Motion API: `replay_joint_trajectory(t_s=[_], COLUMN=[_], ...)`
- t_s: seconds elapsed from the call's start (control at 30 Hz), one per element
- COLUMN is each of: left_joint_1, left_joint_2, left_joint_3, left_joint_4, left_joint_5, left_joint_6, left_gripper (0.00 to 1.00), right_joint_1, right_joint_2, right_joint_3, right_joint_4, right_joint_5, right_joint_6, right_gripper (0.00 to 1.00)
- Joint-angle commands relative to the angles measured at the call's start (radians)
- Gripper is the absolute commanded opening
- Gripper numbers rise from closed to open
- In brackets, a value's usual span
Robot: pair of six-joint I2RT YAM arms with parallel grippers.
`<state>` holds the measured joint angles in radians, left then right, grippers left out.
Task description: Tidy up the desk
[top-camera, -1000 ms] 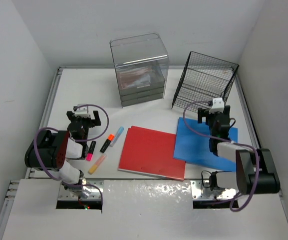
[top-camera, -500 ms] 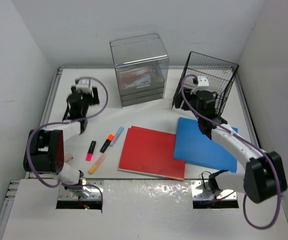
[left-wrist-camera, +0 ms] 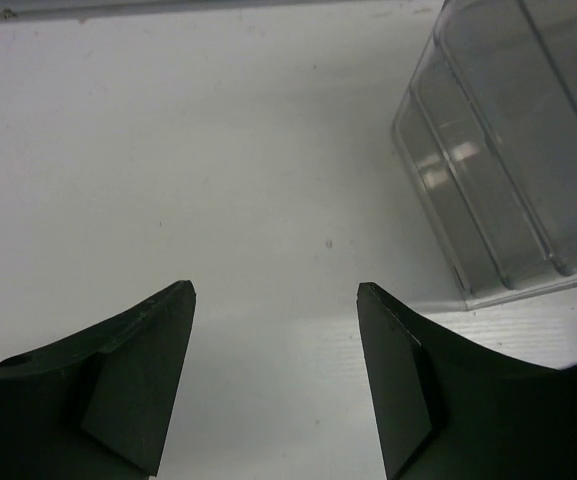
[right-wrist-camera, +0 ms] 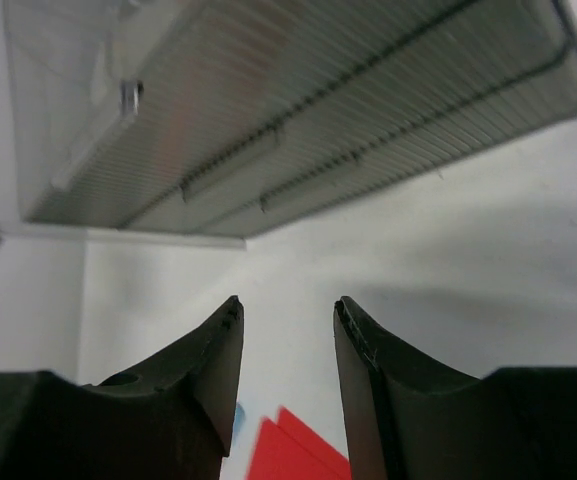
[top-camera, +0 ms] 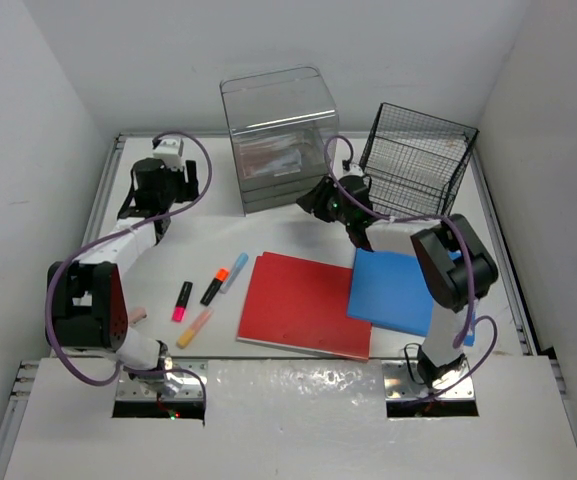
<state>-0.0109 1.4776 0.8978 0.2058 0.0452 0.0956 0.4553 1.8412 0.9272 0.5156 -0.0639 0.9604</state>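
Note:
The white desk (top-camera: pixel 268 232) holds a red folder (top-camera: pixel 306 305), a blue folder (top-camera: pixel 396 292) and loose markers: pink (top-camera: pixel 182 300), black-orange (top-camera: pixel 214 286), light blue (top-camera: pixel 234 271) and peach (top-camera: pixel 195 327). My left gripper (top-camera: pixel 146 205) hangs over bare desk (left-wrist-camera: pixel 218 150) at the back left, left of the clear drawer unit (left-wrist-camera: pixel 508 170). It (left-wrist-camera: pixel 276 290) is open and empty. My right gripper (top-camera: pixel 313 203) is by the drawer unit's (right-wrist-camera: pixel 298 90) lower right front. Its jaws (right-wrist-camera: pixel 288 305) stand narrowly open with nothing between them. The red folder (right-wrist-camera: pixel 293 455) shows below them.
The clear drawer unit (top-camera: pixel 278 135) stands at the back centre. A black wire basket (top-camera: pixel 413 160) stands at the back right. The right forearm crosses above the blue folder's far edge. White walls close the desk in on three sides.
Both arms have reached out from near their bases toward the back. The left went to the back left; the right swung left to the drawer unit. Both pairs of jaws narrowed.

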Motion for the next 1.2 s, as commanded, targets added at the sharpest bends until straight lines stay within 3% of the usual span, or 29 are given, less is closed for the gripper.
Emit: replay_joint_trajectory(t_s=[0.0,0.23,0.57,1.17], left_joint_1=[0.009,0.009,0.009,0.009], left_joint_2=[-0.005,0.013,0.015,0.033], left_joint_3=[0.021,0.021,0.009,0.01], left_joint_4=[-0.031,-0.029,-0.022,-0.028], left_joint_5=[-0.022,-0.033,-0.027,0.005], left_joint_6=[-0.013,-0.01,0.007,0.021], left_gripper=[0.64,0.63,0.63,0.63], right_joint_1=[0.019,0.036,0.036,0.036], right_joint_2=[0.062,0.15,0.179,0.23], right_joint_3=[0.088,0.139,0.153,0.167], right_joint_4=[0.148,0.192,0.251,0.34], right_joint_5=[0.015,0.111,0.125,0.15], right_joint_6=[0.148,0.198,0.218,0.293], right_gripper=[0.4,0.35,0.25,0.3])
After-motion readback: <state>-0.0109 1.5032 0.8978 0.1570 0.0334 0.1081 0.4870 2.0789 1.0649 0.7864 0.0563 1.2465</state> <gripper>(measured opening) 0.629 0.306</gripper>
